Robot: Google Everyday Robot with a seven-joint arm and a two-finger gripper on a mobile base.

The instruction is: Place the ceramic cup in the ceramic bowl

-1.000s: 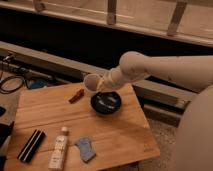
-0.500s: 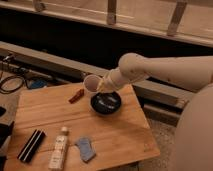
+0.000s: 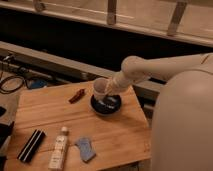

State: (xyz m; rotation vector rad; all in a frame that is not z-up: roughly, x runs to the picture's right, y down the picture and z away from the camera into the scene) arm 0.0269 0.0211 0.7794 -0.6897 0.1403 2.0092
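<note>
The gripper [image 3: 110, 89] sits at the end of the pale arm [image 3: 150, 67] that reaches in from the right. It is closed on the ceramic cup [image 3: 100, 88], gripping it by its right side (the fingertips themselves are lost against the cup's wall, so how narrow the grip is cannot be told). The cup hangs tilted, its mouth turned up and toward the camera, clear of the table.

Directly under the gripper lies the dark ceramic bowl [image 3: 106, 105]. The cup's lower edge comes down to the bowl's left rim; whether the two touch cannot be told.

Just left of the gripper a small red object [image 3: 76, 95] lies on the wooden table [image 3: 120, 135], near the bowl but apart from it. Nearer the camera and leftward from the gripper there is a stretch of bare wood, and beyond it three things in a row near the table's front edge: a blue piece [image 3: 85, 149], a white bottle [image 3: 59, 154] lying flat, and a black bar [image 3: 31, 145] furthest left.

The table's back edge runs just behind the gripper and its right edge is just beyond the bowl, where the robot's pale body [image 3: 182, 125] fills the view. Well to the left, off the table, cables [image 3: 11, 84] are coiled.
</note>
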